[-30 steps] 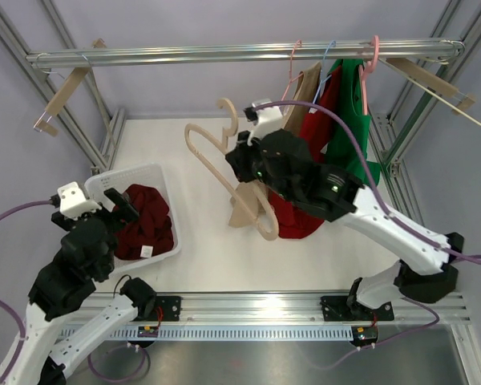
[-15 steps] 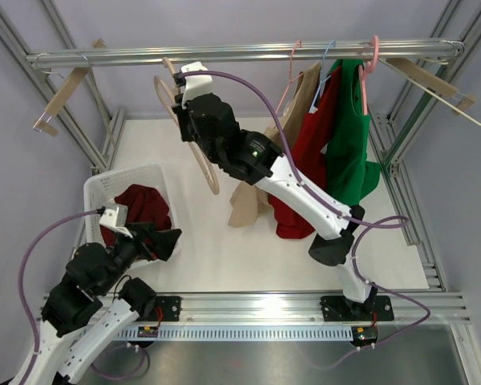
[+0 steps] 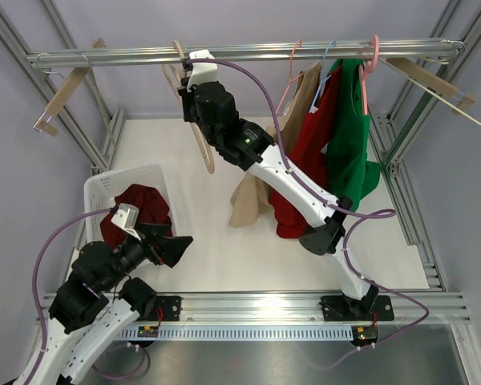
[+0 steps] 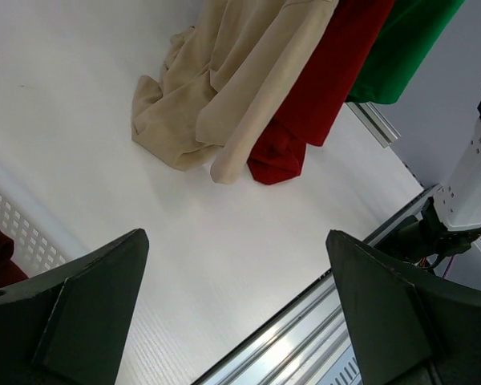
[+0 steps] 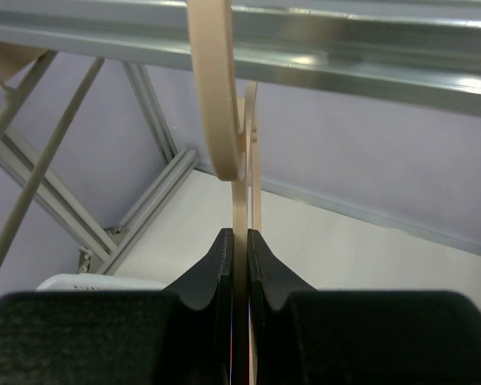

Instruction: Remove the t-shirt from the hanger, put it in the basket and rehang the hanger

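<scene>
Right wrist: right gripper (image 5: 239,237) clamped on bare wooden hanger (image 5: 218,96), hook up by rail (image 5: 345,56); left gripper (image 4: 234,241) wide open; maroon t-shirt (image 3: 144,207) crumpled in basket (image 3: 96,186)

Bright, even light from above throws soft shadows on the white table (image 3: 224,237). Glare streaks the far rail (image 5: 345,56); the dark fingers (image 5: 204,277) of the right gripper (image 5: 239,239) blur.
</scene>
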`<state>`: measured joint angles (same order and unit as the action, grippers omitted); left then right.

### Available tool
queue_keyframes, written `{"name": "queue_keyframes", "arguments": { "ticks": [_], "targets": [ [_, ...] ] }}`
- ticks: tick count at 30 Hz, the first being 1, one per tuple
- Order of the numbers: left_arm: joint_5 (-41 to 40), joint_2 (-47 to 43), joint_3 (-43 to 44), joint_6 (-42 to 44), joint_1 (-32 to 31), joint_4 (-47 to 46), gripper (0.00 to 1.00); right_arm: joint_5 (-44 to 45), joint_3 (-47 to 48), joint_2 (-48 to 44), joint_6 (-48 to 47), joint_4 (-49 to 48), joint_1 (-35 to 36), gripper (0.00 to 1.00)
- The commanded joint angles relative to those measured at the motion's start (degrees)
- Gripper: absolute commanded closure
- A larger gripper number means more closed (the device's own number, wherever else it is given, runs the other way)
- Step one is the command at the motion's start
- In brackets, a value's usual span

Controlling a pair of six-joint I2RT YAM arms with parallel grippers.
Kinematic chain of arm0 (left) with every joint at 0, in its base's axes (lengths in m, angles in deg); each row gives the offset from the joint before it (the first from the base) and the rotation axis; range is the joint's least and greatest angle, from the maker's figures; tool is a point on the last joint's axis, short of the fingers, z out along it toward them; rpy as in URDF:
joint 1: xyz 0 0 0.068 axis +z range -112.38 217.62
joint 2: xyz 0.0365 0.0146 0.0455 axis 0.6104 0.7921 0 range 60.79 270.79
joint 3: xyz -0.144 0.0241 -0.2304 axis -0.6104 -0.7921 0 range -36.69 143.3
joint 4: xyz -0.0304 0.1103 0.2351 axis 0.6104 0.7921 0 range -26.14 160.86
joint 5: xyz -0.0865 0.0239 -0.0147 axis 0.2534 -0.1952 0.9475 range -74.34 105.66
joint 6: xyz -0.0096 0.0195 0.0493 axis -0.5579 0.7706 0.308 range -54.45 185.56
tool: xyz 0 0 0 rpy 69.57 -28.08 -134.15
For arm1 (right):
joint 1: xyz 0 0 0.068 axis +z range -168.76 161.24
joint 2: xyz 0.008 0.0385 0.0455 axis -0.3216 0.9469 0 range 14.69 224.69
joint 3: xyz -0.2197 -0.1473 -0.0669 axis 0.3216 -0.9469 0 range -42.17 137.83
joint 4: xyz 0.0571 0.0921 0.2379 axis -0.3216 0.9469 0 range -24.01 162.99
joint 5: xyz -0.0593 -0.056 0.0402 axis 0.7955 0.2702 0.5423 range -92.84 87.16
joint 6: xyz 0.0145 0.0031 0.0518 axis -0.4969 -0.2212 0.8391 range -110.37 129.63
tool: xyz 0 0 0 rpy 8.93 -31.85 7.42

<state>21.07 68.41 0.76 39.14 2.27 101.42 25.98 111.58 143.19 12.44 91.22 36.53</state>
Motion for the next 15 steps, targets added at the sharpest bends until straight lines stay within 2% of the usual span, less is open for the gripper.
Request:
{"name": "queue_keyframes", "arguments": {
  "ticks": [1,7,15],
  "targets": [
    [3.6,0.6,-0.2,0.5,0.9,-3.7,0.01,-1.4,3.0,0.2,-0.5,-5.6,-0.9,1.00],
    [3.9,0.6,-0.3,0.6,1.3,-3.9,0.01,-3.2,3.1,2.1,2.7,-5.9,-4.0,1.00],
    [4.3,0.7,-0.4,0.5,1.9,-3.8,0.01,-4.7,1.3,3.5,6.2,-5.3,-4.1,1.00]
  ]
}}
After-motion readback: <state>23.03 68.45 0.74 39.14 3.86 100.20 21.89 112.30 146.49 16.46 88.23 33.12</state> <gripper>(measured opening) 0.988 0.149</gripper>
